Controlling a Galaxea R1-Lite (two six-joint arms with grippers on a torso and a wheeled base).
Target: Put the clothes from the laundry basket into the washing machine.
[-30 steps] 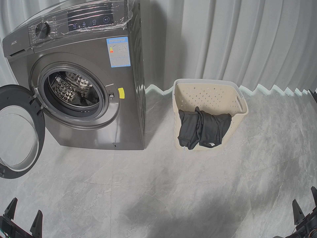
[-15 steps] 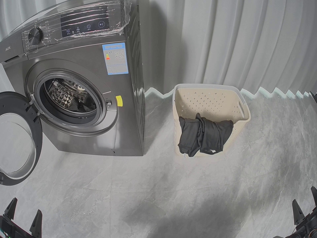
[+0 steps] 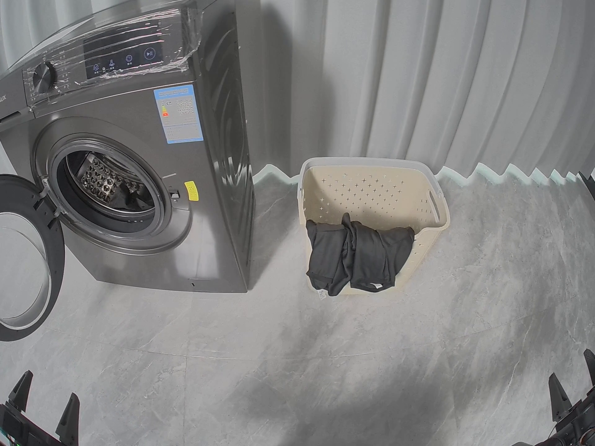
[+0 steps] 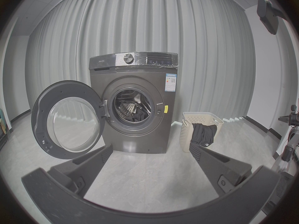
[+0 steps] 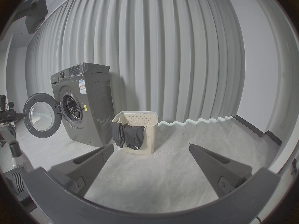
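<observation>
Grey steel-coloured washing machine (image 3: 124, 174) stands on a pale marbled floor (image 3: 310, 354), back to a pleated white curtain (image 3: 434, 63).

- Round door (image 3: 28, 258) of the washing machine swung fully open, hanging off the hinge side, the side away from the basket. Porthole clear; perforated drum (image 3: 102, 178) visible inside. A dark shape lies low in the drum; cannot tell what it is.
- Clear film wrapped over the control panel (image 3: 118, 57) on top of the washing machine's front. Blue-and-white label below it, small yellow tag beside the door opening.
- Laundry basket (image 3: 372, 188), cream plastic with pierced walls, sits on the floor just beside the washing machine's non-hinge side, apart from it by a narrow strip of floor.
- Clothes (image 3: 356, 256): dark, bunched, lying in the basket and draped over its near rim, hanging down the outer wall. None in either end effector.
- Left end effector (image 4: 150, 146): fingers spread wide, nothing between them. Well apart from the washing machine, out in front of it, facing the open door and drum across bare floor.
- Right end effector (image 5: 151, 147): fingers likewise spread wide, holding nothing. Well apart from the washing machine, out in front and off toward the basket side; the basket with the hanging clothes lies between it and the machine.
</observation>
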